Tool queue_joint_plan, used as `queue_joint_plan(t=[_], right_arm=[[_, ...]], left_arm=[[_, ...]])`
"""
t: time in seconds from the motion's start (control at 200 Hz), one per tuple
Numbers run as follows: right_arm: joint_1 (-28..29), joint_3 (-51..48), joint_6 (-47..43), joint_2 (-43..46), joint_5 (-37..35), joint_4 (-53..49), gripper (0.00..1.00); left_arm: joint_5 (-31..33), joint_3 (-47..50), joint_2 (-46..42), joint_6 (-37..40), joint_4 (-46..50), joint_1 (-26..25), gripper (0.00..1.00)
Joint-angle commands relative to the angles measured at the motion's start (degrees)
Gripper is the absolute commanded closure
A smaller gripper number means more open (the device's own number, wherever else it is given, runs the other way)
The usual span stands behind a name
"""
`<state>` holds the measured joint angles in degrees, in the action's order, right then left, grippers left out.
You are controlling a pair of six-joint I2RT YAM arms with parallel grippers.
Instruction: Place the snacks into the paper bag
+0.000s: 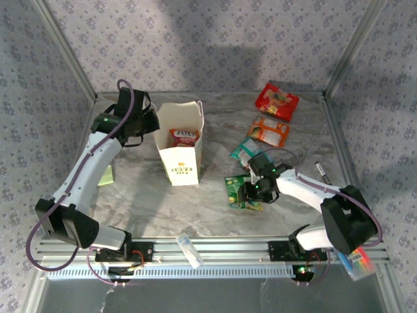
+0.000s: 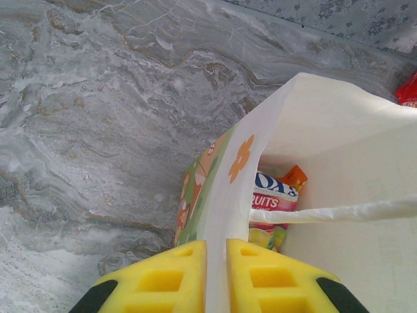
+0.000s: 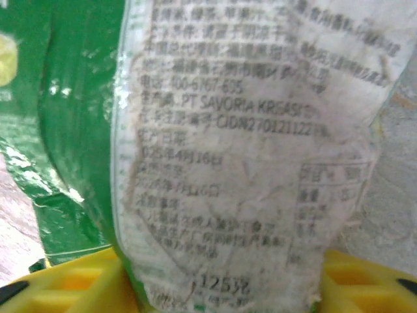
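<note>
Left gripper (image 2: 216,277) straddles the paper bag (image 1: 183,164) wall mid-table, a red-labelled packet (image 1: 184,137) already inside; right gripper (image 1: 249,193) straddles the green packet (image 3: 228,163), grip uncertain; red packet (image 1: 277,100), orange packet (image 1: 269,130), teal packet (image 1: 244,150) wait toward the far right corner.

The left arm (image 1: 91,156) rises from the table's near edge toward the far left, and the left gripper (image 2: 216,246) straddles the paper bag (image 2: 313,130) wall. The right arm (image 1: 306,189) folds leftward, low over the table. The right gripper (image 3: 225,255) has its yellow fingers (image 3: 71,274) against both sides of the green snack packet (image 3: 234,143).
</note>
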<state>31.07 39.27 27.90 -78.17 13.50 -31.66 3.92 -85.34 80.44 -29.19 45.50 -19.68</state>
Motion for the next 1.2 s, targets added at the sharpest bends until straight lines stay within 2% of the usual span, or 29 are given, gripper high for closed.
queue_joint_plan(t=[0.0,0.225,0.42,0.675,0.979,1.199], right_arm=[[0.35,1.45,-0.31,-0.90,-2.10,-2.42,0.52],[0.00,3.35,-1.79,-2.79,-1.94,-5.24,0.67],[-0.11,6.47,-3.65,-2.65,-2.01,-8.46,0.70],[-0.49,10.10,-6.27,-1.00,-0.95,-11.91,0.81],[-1.00,14.16,-7.73,1.05,-0.66,-14.90,0.84],[-1.71,16.71,-7.95,4.58,-1.33,-16.14,0.84]], left_arm=[[0.04,0.15,-1.27,0.30,1.87,-0.44,0.85],[0.34,0.49,-1.50,0.36,1.86,-0.51,0.85],[0.21,0.43,-1.37,0.45,1.68,-0.45,0.85],[-0.31,0.55,-1.30,0.36,1.60,-0.45,0.85],[-0.71,0.61,-2.48,0.03,1.13,-0.47,0.83],[-1.62,0.01,-3.78,-0.25,0.51,-0.44,0.79]])
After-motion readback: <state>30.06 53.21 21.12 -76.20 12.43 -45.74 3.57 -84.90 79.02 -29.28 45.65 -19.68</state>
